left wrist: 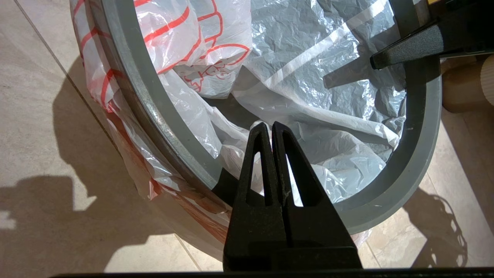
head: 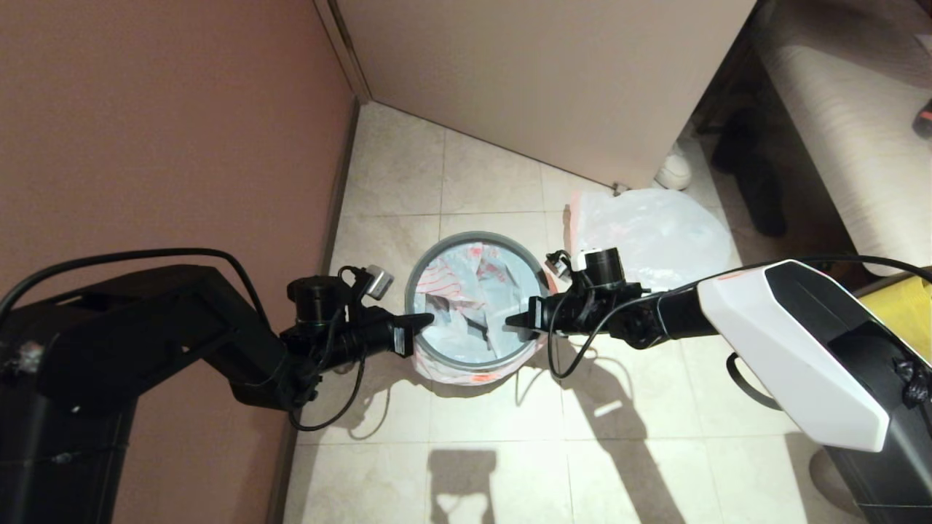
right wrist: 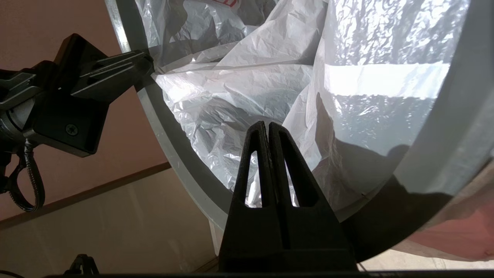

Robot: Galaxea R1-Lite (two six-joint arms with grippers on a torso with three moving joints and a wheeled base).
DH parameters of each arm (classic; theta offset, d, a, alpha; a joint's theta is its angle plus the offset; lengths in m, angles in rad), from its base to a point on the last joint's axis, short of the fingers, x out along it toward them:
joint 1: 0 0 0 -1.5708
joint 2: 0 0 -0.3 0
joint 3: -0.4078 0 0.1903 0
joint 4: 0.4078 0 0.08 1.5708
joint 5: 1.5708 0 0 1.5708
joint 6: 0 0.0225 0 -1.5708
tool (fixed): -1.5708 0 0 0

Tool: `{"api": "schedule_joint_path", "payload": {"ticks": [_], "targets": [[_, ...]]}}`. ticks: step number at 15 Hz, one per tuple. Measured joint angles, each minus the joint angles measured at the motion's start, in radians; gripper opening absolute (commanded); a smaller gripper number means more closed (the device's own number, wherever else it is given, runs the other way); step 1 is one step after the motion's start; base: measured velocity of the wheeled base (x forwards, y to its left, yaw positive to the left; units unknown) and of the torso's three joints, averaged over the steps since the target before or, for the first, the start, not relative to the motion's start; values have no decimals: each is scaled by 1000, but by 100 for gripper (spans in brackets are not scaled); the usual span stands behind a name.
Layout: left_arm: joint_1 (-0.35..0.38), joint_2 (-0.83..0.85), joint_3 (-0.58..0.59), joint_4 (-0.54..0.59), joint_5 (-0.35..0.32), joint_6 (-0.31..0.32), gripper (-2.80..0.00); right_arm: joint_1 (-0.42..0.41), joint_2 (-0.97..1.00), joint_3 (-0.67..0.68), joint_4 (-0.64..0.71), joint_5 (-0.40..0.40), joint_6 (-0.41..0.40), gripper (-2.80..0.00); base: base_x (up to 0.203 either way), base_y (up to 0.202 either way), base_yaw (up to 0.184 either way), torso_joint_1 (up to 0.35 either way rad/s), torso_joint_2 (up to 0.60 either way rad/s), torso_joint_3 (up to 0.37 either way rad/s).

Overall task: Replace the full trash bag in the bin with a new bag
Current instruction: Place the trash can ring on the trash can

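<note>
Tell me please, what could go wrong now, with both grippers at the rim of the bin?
1. The left gripper and the right gripper, both shut, sit at opposite sides of the grey hoop; uneven pressing may tilt it and free the new bag.
2. The pointed tips could tear that thin bag.
3. The bag lies crumpled inside the bin, so it may not line it fully.

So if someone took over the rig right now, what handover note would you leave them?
Left gripper: shut, empty, tips at the bin's grey hoop on the left side.
Right gripper: shut, empty, tips at the hoop's right side.
New bag: lining the bin, hem folded over the outside under the hoop.
Full trash bag: out, on the floor to the right of the bin.
Done: swap, hoop on.
Left: possibly press the hoop down, spread the crumpled liner, withdraw.
</note>
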Motion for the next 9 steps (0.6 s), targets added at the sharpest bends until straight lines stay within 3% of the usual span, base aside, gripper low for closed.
{"api": "schedule_joint_path", "payload": {"ticks": [9], "targets": [[10,2,-27,0,12,-14,-280,0,-24,2,7,-3,12,-280,0,0,0,0,0,0]]}}
